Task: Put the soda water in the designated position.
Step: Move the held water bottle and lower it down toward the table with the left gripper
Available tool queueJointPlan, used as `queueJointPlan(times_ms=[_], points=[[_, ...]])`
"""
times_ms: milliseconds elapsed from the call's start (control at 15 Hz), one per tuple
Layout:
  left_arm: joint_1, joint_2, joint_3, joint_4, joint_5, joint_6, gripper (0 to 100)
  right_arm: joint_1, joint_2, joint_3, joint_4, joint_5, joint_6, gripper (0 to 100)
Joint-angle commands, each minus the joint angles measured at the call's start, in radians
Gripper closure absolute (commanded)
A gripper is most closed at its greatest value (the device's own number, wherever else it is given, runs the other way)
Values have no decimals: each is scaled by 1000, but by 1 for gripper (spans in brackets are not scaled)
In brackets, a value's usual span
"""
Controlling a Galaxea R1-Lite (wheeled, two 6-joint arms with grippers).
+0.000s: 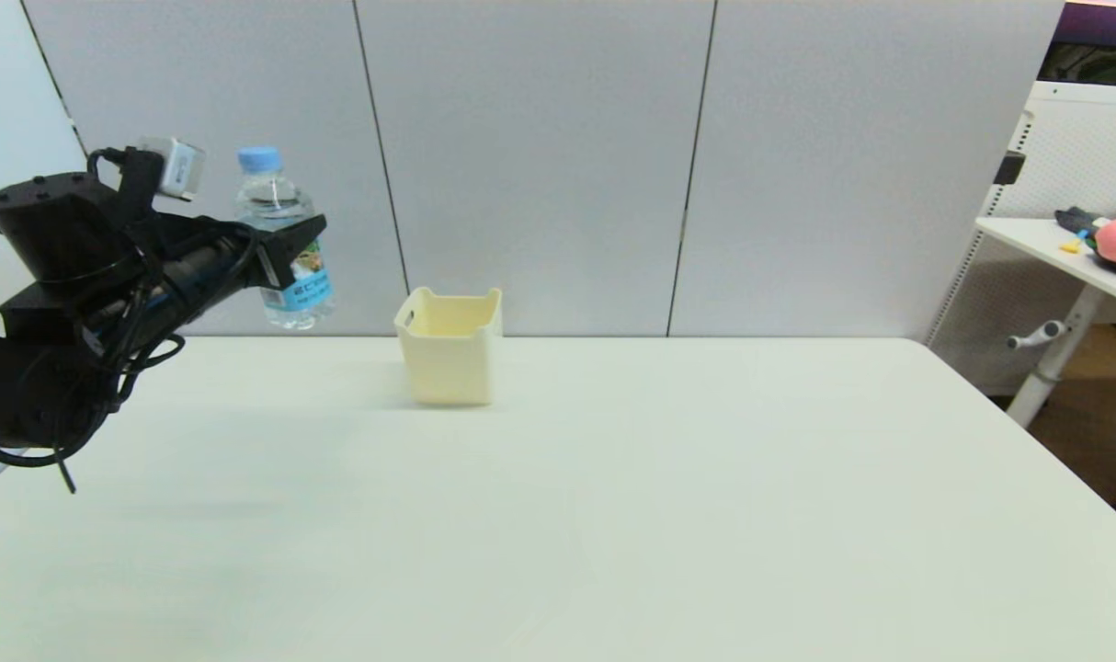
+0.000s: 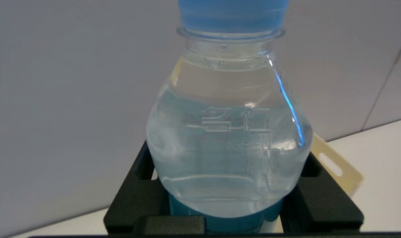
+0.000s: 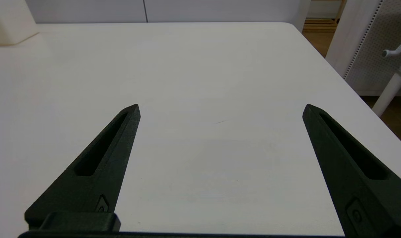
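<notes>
While the right end effector [image 3: 220,112] rests open and idle over the counter's [image 1: 613,506] right side, the left end effector [image 1: 287,248] grips the upright soda water [image 1: 282,248] high above the far-left counter, left of the cream bin [image 1: 449,354].

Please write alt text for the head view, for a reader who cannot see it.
The left gripper holds the soda water upright in the air above the white table, at its far left. A pale cream bin stands on the table just to the bottle's right, before a grey partition wall. The right arm is out of this view.
</notes>
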Motion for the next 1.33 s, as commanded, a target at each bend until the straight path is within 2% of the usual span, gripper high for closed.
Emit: queueJointPlan(times_ms=[67,467,1333], points=[[6,172,-1,-97,-1,-33,100,0,1,0,0,0,0,0],[8,330,-24,-167,-3,-33,100,0,1,0,0,0,0,0],[-3,401,-93,-222,-3,-26,100,0,1,0,0,0,0,0]])
